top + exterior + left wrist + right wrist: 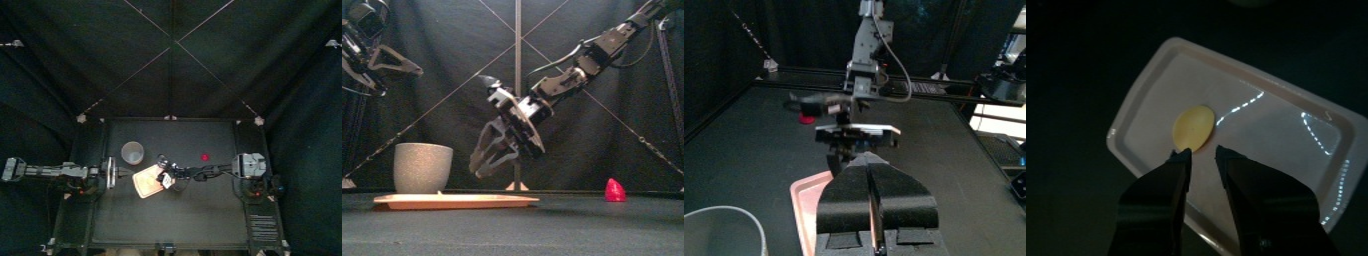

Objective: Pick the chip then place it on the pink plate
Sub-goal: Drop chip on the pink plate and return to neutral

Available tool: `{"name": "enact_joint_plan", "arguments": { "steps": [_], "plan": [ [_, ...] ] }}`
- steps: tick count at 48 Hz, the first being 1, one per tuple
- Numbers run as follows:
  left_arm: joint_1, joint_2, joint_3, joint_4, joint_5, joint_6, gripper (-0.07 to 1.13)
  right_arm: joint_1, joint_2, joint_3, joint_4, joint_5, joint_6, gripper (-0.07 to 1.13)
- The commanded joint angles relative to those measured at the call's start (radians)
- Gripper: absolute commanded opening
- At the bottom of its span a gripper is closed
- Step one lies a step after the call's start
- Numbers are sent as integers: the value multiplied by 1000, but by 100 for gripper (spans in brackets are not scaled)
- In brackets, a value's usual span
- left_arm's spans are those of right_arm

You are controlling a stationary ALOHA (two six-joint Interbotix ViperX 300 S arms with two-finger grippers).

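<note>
The booth is dim: the black curtains (80, 60) and black table (201, 215) swallow most of the light, and only the pink tray (1280, 150), left of the table's middle, shows bright. Light falls from above, drawing white streaks of glare along the tray's rim in the right wrist view and a soft sheen on the grey cup (422, 166). The right gripper (1201, 160) hangs dark against the lit tray.
</note>
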Motion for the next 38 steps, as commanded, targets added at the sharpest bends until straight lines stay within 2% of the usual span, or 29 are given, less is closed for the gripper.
{"name": "enact_joint_plan", "arguments": {
  "steps": [1, 14, 26, 34, 38],
  "plan": [
    [0, 2, -11, -3, -5, -2, -1, -6, -140, 71, -3, -71, -3, 69],
    [2, 2, 3, -20, -5, -2, -1, -2, -400, 362, -17, -321, -5, 69],
    [11, 3, 11, -26, -9, 5, -1, -6, -621, 569, -95, -595, -9, 69],
    [23, 3, 11, -26, -11, 6, -1, -38, -787, 661, -163, -644, -11, 69],
    [26, 2, 9, -23, -12, 6, -1, -46, -879, 693, -233, -643, -9, 69]
  ]
}}
